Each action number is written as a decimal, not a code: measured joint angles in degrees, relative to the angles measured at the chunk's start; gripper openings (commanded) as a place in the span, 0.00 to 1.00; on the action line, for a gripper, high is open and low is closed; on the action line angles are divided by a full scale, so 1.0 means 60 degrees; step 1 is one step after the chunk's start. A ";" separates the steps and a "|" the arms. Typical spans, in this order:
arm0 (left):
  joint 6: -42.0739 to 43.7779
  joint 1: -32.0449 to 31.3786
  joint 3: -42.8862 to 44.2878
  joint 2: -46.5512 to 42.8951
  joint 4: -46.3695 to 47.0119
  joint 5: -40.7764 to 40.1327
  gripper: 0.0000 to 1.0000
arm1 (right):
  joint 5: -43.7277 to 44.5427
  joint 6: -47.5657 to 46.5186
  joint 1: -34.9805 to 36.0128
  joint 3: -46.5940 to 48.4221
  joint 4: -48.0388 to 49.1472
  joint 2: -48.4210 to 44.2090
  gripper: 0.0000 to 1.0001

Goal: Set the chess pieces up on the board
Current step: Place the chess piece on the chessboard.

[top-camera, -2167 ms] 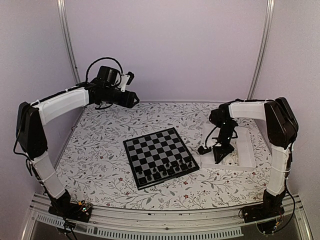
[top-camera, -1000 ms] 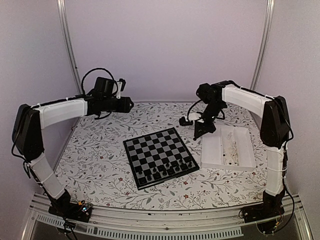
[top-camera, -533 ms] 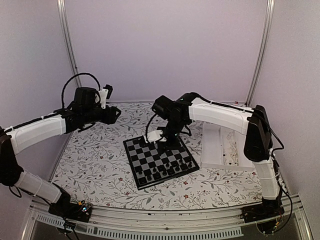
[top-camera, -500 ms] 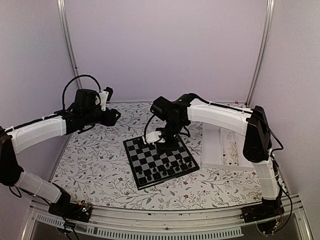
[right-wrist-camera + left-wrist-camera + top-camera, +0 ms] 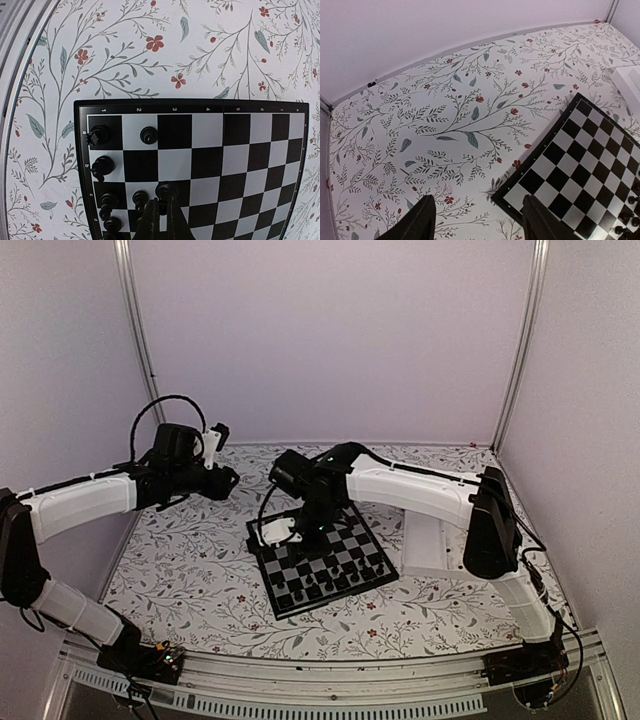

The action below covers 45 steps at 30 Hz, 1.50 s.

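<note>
From the overhead camera I see the board [image 5: 350, 540] lying skewed at the middle of the floral table [image 5: 190, 570], with the white tray [image 5: 422, 548] just off its 3 o'clock side, partly hidden by the right arm. The chess pieces [image 5: 328, 585] I can make out are all black, bunched in rows along the board's 6 o'clock edge.

The right arm stretches across from 3 o'clock and hangs its wrist over the board's 10 o'clock part. On its own camera the right gripper [image 5: 160, 216] is clenched, the two fingers closed on a black chess piece. In that view the black figures stand along the board's 9 o'clock side and crowd down toward 7 o'clock. One round-topped black piece [image 5: 166, 191] is held in the fingertips.

The left gripper [image 5: 479, 222] hovers off the board at about 10 o'clock in the overhead view. Its fingers [image 5: 424, 220] are spread wide and released, with only floral table between them. The board's corner shows toward 4 o'clock in that wrist view.
</note>
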 measured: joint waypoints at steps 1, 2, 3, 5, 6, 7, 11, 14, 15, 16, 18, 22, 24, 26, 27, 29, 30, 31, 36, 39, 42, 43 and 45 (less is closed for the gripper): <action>0.0007 0.0000 0.0000 -0.0026 0.0000 0.0000 0.61 | 0.0000 0.0007 0.0047 0.0004 -0.0018 0.0080 0.02; 0.0011 0.0000 0.0000 -0.0069 -0.0004 0.0004 0.61 | 0.0000 0.0029 0.0091 0.0007 -0.0029 0.0157 0.02; 0.0015 0.0000 0.0000 -0.0131 -0.0004 0.0004 0.61 | 0.0000 0.0040 0.0138 0.0015 -0.0051 0.0233 0.02; 0.0011 0.0000 0.0000 -0.0288 -0.0004 0.0033 0.61 | 0.0007 0.0058 0.0204 0.0015 -0.0091 0.0353 0.02; 0.0011 0.0000 0.0000 -0.0353 0.0004 0.0036 0.61 | 0.0011 0.0066 0.0226 0.0015 -0.0120 0.0415 0.02; 0.0011 0.0000 0.0000 -0.0444 0.0004 0.0051 0.61 | 0.0036 0.0066 0.0248 0.0015 -0.0153 0.0463 0.02; 0.0011 0.0000 0.0000 -0.0630 0.0036 0.0106 0.61 | 0.0109 0.0069 0.0324 0.0015 -0.0288 0.0590 0.02; 0.0011 0.0000 0.0000 -0.0634 0.0036 0.0200 0.61 | 0.0113 0.0073 0.0331 0.0015 -0.0368 0.0619 0.03; 0.0011 0.0000 0.0000 -0.0634 0.0036 0.0226 0.61 | 0.0117 0.0076 0.0331 0.0015 -0.0386 0.0623 0.04; 0.0011 0.0000 0.0000 -0.0634 0.0036 0.0248 0.61 | 0.0113 0.0084 0.0331 0.0015 -0.0401 0.0634 0.04; 0.0011 0.0000 0.0000 -0.0634 0.0033 0.0270 0.61 | 0.0117 0.0109 0.0339 0.0015 -0.0426 0.0663 0.04; 0.0007 0.0000 0.0000 -0.0634 0.0033 0.0324 0.61 | 0.0153 0.0138 0.0339 0.0015 -0.0433 0.0776 0.05; 0.0007 0.0000 0.0000 -0.0634 0.0033 0.0357 0.61 | 0.0168 0.0142 0.0339 0.0015 -0.0426 0.0841 0.05; 0.0011 0.0000 0.0000 -0.0634 0.0033 0.0397 0.61 | 0.0178 0.0149 0.0342 0.0033 -0.0368 0.0856 0.06; 0.0007 0.0000 0.0000 -0.0634 0.0033 0.0412 0.61 | 0.0175 0.0157 0.0339 0.0033 -0.0361 0.0856 0.06; 0.0011 0.0000 0.0000 -0.0634 0.0033 0.0433 0.61 | 0.0175 0.0175 0.0339 0.0033 -0.0357 0.0856 0.07; 0.0011 0.0000 0.0000 -0.0634 0.0033 0.0441 0.61 | 0.0175 0.0178 0.0339 0.0033 -0.0346 0.0860 0.08; 0.0011 0.0000 0.0000 -0.0634 0.0033 0.0444 0.61 | 0.0171 0.0178 0.0339 0.0033 -0.0339 0.0863 0.08; 0.0011 0.0000 0.0000 -0.0634 0.0033 0.0499 0.61 | 0.0146 0.0178 0.0339 0.0036 -0.0331 0.0878 0.13; 0.0011 0.0000 0.0000 -0.0634 0.0033 0.0550 0.61 | 0.0138 0.0164 0.0342 0.0036 -0.0328 0.0907 0.13; 0.0011 0.0004 0.0000 -0.0634 0.0029 0.0612 0.61 | 0.0138 0.0168 0.0342 0.0036 -0.0331 0.0911 0.14; 0.0011 0.0004 0.0000 -0.0630 0.0029 0.0637 0.61 | 0.0135 0.0168 0.0342 0.0036 -0.0328 0.0911 0.14; 0.0011 0.0004 0.0000 -0.0630 0.0029 0.0685 0.61 | 0.0131 0.0168 0.0342 0.0036 -0.0328 0.0914 0.14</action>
